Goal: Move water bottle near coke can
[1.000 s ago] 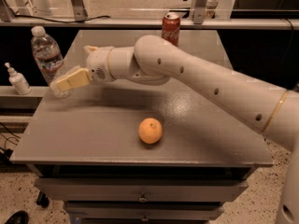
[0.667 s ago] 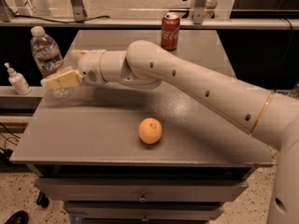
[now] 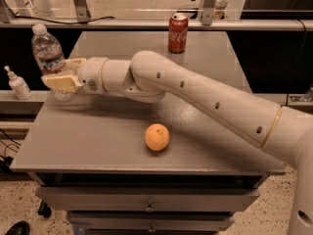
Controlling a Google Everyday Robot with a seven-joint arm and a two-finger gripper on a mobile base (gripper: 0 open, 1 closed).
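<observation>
**transfer not started: bottle at far-left edge, can at the back**

the grey table (image 3: 205, 146) carries all items. the arm (image 3: 195, 94) reaches across it from the right side of the view to the left edge.

progress: in judgement, the approach is complete and nothing more. the water bottle (image 3: 46, 50) stands upright at the left rear part of the table, well apart from the coke can (image 3: 178, 33), which stands upright at the back edge near the middle. the lift, the carry across the table and the set-down beside the can all remain.

condition of the bottle: clear plastic, white cap, label band round the middle, taller than the can. its lower part is hidden behind the gripper (image 3: 56, 72), which sits just above the bottle's base, clear of the table top. whether the gripper is clamped on the bottle or only set around it cannot be told from this view.

other items: an orange (image 3: 157, 137) lies near the front, clear of the direct line from bottle to can. a small white pump bottle (image 3: 18, 84) stands off the table to the left.
</observation>
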